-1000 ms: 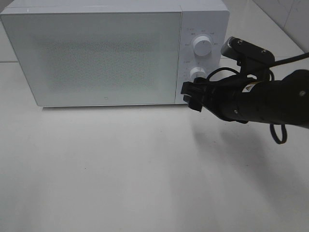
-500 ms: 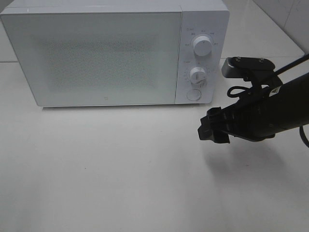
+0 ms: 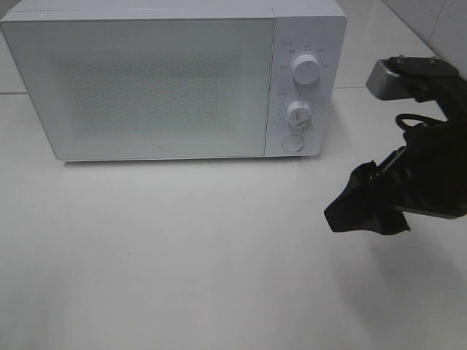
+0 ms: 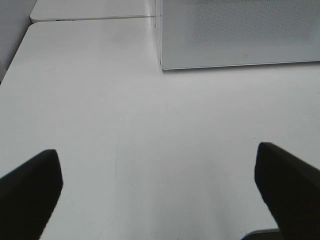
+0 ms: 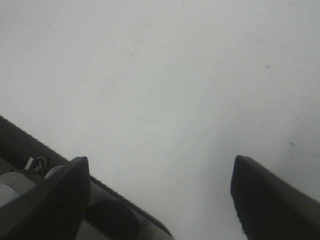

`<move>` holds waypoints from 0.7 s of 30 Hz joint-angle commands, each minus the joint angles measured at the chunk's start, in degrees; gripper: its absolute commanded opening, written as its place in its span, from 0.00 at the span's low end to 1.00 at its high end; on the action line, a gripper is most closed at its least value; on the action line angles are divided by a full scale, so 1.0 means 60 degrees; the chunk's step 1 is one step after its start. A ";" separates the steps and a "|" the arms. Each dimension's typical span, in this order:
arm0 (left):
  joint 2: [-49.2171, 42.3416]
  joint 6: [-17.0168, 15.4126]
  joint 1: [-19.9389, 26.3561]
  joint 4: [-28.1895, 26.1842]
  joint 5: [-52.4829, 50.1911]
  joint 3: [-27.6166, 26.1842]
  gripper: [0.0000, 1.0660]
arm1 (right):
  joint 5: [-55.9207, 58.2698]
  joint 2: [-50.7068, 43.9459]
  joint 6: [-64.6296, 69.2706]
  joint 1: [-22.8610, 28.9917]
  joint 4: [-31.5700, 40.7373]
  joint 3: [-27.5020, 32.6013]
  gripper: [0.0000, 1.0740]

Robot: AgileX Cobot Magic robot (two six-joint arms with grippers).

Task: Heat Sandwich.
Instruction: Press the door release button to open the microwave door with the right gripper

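Your right tool point(image 3: 357, 208), spread wide and empty, has backed off the microwave's point(image 3: 160, 87) lower knob point(image 3: 299, 113) toward the right edge; dial lettering is illegible.

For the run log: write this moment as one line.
white box-shaped microwave: door shut | left gripper: open, empty | right gripper: open, empty, over white table | sandwich: not visible

Microwave point(image 3: 160, 80) shell glossy white plastic, door speckled — table point(image 3: 182, 255) smooth, matt.

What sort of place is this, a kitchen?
Probably a test bench staged as a kitchen: a shut white microwave sits on a plain white table, with the black right gripper nearby.
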 commanded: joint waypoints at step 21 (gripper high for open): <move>-0.0258 0.0000 0.0019 -0.0038 -0.0048 0.0029 0.95 | 0.2225 -0.7649 0.2569 -0.0840 -0.2874 0.1060 0.70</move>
